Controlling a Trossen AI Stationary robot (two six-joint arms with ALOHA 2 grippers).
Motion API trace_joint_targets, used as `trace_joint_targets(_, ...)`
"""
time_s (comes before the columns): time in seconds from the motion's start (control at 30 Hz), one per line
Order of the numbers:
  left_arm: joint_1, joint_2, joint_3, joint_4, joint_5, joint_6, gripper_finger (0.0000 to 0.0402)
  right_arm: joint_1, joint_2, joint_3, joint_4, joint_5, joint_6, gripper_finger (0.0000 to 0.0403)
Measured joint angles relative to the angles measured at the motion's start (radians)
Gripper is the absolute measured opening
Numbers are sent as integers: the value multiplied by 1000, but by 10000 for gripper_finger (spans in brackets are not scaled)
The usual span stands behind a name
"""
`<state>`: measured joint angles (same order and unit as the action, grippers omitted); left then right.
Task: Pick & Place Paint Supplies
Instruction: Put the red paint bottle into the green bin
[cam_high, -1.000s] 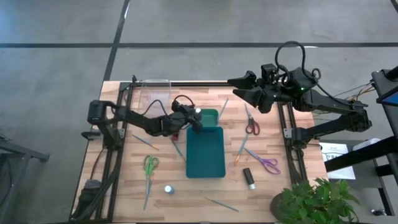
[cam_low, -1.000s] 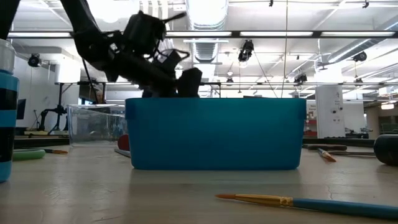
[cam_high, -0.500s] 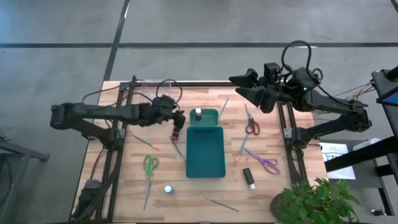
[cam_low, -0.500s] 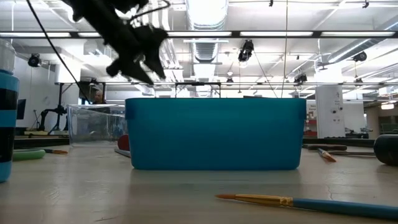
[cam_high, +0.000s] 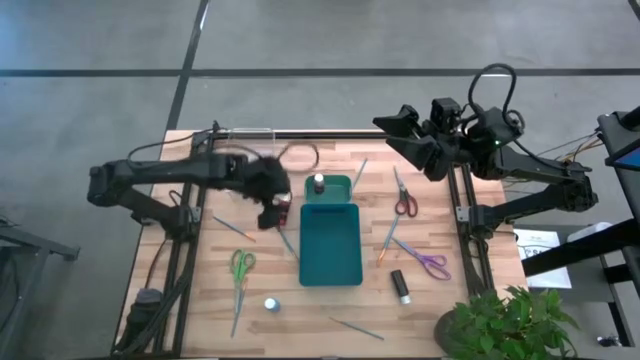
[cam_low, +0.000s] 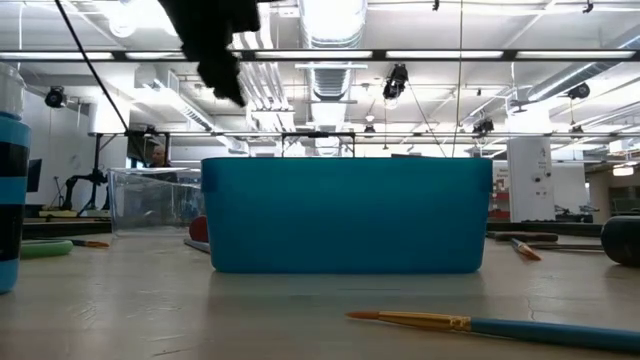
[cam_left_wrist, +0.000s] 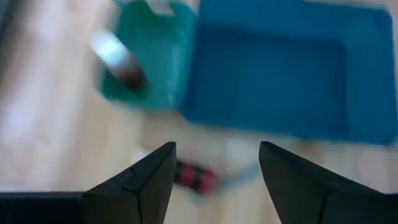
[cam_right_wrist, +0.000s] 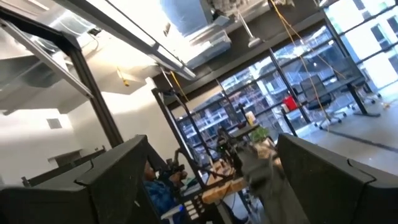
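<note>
My left gripper (cam_high: 272, 192) (cam_left_wrist: 217, 174) is open and hovers above a dark red paint bottle (cam_high: 283, 213) (cam_left_wrist: 196, 177) that lies on the table just left of the teal tray (cam_high: 330, 262). A white-capped bottle (cam_high: 319, 183) (cam_left_wrist: 118, 59) sits in the tray's small far compartment. In the low view the left gripper (cam_low: 215, 40) is high above the tray (cam_low: 345, 215). My right gripper (cam_high: 400, 135) (cam_right_wrist: 211, 186) is open and raised over the table's far right part, touching nothing.
On the table lie green scissors (cam_high: 241, 265), red scissors (cam_high: 403, 200), purple scissors (cam_high: 432, 262), a black bottle (cam_high: 400, 285), another white-capped bottle (cam_high: 271, 303) and several thin brushes (cam_high: 388, 238). A clear plastic box (cam_high: 245, 150) stands at the far left. A plant (cam_high: 500, 325) is at the near right corner.
The left gripper has drawn back from the tray's small compartment toward the table's left and risen. It then swung to above the dark red bottle. The white-capped bottle stays in the compartment. The right arm has barely shifted.
</note>
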<state>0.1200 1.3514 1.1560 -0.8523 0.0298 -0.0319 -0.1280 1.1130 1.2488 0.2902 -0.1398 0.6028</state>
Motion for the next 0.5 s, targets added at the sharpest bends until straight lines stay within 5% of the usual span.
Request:
trace_joint_targets(0.3, -364, -52, -134, 13, 48, -590, 240, 50, 1, 0, 6, 0, -32, 353)
trace_joint_targets(0.4, -520, -68, -135, 39, -94, -795, 240, 65, 1, 0, 5, 6, -31, 353)
trace_joint_targets(0.5, -655, -68, -137, 42, -411, -1080, 240, 79, 1, 0, 3, 8, -30, 353)
